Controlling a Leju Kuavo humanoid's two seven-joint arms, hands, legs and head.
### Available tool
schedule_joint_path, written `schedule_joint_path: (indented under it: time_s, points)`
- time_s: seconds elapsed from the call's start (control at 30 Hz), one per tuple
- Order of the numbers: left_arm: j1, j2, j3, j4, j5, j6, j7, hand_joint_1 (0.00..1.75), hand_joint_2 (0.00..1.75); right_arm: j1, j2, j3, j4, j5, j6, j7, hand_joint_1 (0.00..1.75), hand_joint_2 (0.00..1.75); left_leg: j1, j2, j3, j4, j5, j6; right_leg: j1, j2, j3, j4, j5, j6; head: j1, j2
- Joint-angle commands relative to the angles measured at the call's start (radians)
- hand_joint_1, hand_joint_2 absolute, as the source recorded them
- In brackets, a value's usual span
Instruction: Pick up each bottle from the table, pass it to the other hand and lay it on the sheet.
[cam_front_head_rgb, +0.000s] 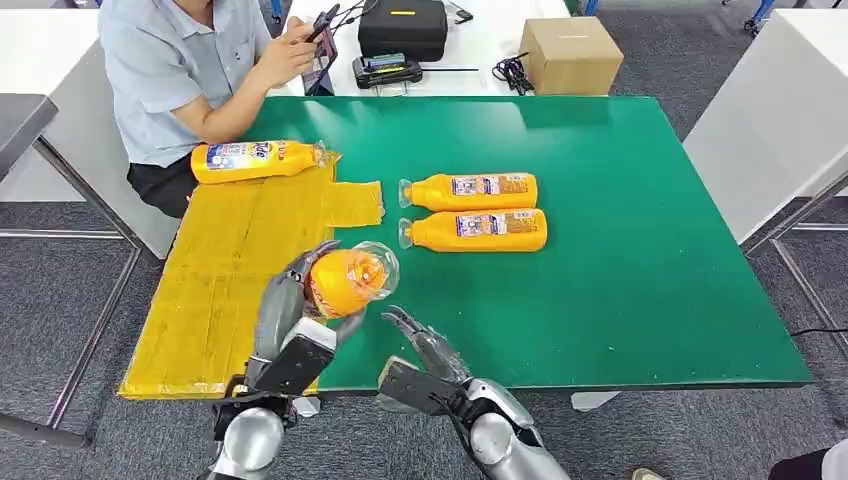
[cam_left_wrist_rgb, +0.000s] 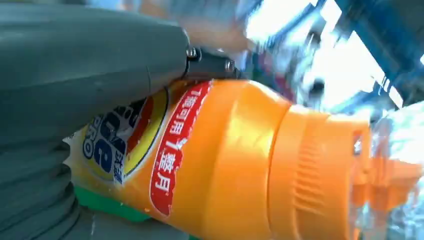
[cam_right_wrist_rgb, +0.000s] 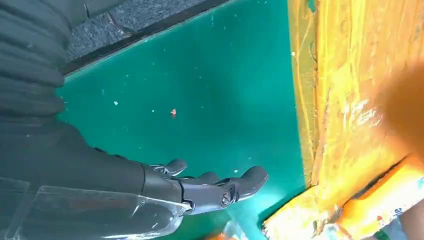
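hand: the left hand (cam_left_wrist_rgb: 75, 75), grey cover and thumb, grips the bottle
bottle: orange bottle (cam_left_wrist_rgb: 225, 160) lying across the frame
label: red band with white characters, round blue-and-yellow logo
cap: ribbed orange cap (cam_left_wrist_rgb: 320, 180)
background: blurred

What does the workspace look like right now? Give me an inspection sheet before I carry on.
Surface: green table with a yellow sheet over its left part.
Job's things: one orange bottle lies at the sheet's far end; two bottles lie side by side on the bare green; a fourth bottle is in the left hand.
Clutter: nothing seen on the green table.
Hands: left hand holds the fourth bottle over the sheet's edge; right hand hangs beside it, fingers apart, holding nothing.
Cables: black cables on the white table behind.
Surroundings: seated person with a phone, black case, cardboard box.
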Motion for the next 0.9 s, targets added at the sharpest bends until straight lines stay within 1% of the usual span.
schedule_joint_path:
  time_s: [0.03,0.17,0.2,0.23,0.27,0.33,0.47,0.57,0.63,0.73,0.83,0.87,0.9]
  points:
    - [-0.07,0.045,0.045,-0.011,-0.34,0.055,0.109,1.75,1.75,-0.043,0.012,-0.031,0.056,0.001,0.011,-0.015,0.0,1.75,0.001,0.001,0.002,0.0,0.0,-0.002,0.001,0.0,0.002,0.0,0.0,-0.002,0.0,0.0]
    - [-0.096,0.052,0.068,0.057,-0.437,0.074,0.144,1.75,1.75,-0.041,0.01,-0.029,0.048,-0.002,0.011,-0.021,0.0,1.75,0.001,0.001,0.004,0.0,-0.001,-0.002,0.002,0.0,0.004,0.0,-0.001,-0.003,0.0,0.0]
    - [-0.105,0.061,0.07,0.079,-0.48,0.077,0.159,1.75,1.75,-0.043,0.009,-0.027,0.049,-0.002,0.012,-0.022,0.0,1.75,0.0,0.0,0.002,-0.001,0.0,-0.001,0.0,-0.001,0.002,-0.001,0.0,-0.002,0.0,0.0]
    - [-0.126,0.081,0.064,0.131,-0.559,0.066,0.194,1.75,1.75,-0.054,0.006,-0.021,0.059,-0.006,0.019,-0.028,0.0,1.75,0.001,0.0,0.003,-0.001,-0.001,-0.002,0.001,0.0,0.003,-0.001,-0.001,-0.003,0.0,0.0]
    - [-0.141,0.086,0.073,0.171,-0.586,0.073,0.223,1.75,1.75,-0.062,0.005,-0.018,0.068,-0.011,0.024,-0.033,0.0,1.75,0.0,0.001,0.003,-0.001,0.0,-0.001,0.0,0.0,0.003,-0.001,0.0,-0.002,0.0,0.0]
    - [-0.173,0.104,0.076,0.248,-0.6,0.077,0.232,1.75,1.75,-0.074,0.006,-0.016,0.084,-0.017,0.025,-0.039,0.0,1.75,0.001,0.0,0.005,-0.002,0.0,-0.002,0.001,-0.001,0.005,-0.002,-0.001,-0.003,0.0,0.0]
    - [-0.233,0.123,0.106,0.387,-0.635,0.046,0.277,1.75,1.75,-0.09,0.003,-0.011,0.099,-0.033,0.03,-0.055,0.0,1.75,0.0,0.0,0.004,-0.002,0.0,-0.002,0.0,0.0,0.004,-0.001,0.0,-0.002,0.0,0.0]
    - [-0.274,0.141,0.129,0.486,-0.65,0.031,0.292,1.75,1.75,-0.102,0.005,-0.004,0.115,-0.042,0.036,-0.065,0.0,1.75,0.001,0.0,0.004,-0.002,0.001,-0.002,0.001,-0.001,0.004,-0.001,0.0,-0.002,0.0,0.0]
    - [-0.298,0.149,0.141,0.546,-0.651,0.046,0.285,1.75,1.75,-0.111,0.007,0.002,0.126,-0.047,0.037,-0.07,0.0,1.75,0.0,0.001,0.003,-0.001,0.001,-0.001,0.0,0.0,0.002,-0.001,0.0,-0.002,0.0,0.0]
    - [-0.31,0.153,0.161,0.595,-0.644,0.027,0.281,1.75,1.75,-0.108,0.006,0.005,0.124,-0.051,0.034,-0.072,0.0,1.75,0.001,0.001,0.005,-0.002,0.0,-0.002,0.001,0.0,0.005,-0.001,0.0,-0.003,0.0,0.0]
    - [-0.306,0.159,0.17,0.609,-0.645,0.035,0.282,1.75,1.75,-0.107,0.005,0.004,0.124,-0.053,0.033,-0.073,0.0,1.75,0.001,0.001,0.004,-0.001,0.0,-0.001,0.001,0.001,0.004,-0.001,0.0,-0.002,0.0,0.0]
    - [-0.319,0.159,0.175,0.649,-0.645,0.02,0.281,1.75,1.75,-0.108,0.005,0.005,0.127,-0.055,0.033,-0.074,0.0,1.75,0.0,0.001,0.003,-0.001,0.0,-0.001,0.0,0.0,0.002,0.0,0.0,-0.001,0.0,0.0]
    - [-0.319,0.159,0.175,0.649,-0.645,0.02,0.281,1.71,1.75,-0.108,0.005,0.005,0.127,-0.055,0.033,-0.074,0.0,1.75,0.0,0.0,0.002,-0.001,0.001,-0.001,0.0,0.0,0.002,0.0,0.0,-0.001,0.0,0.0]
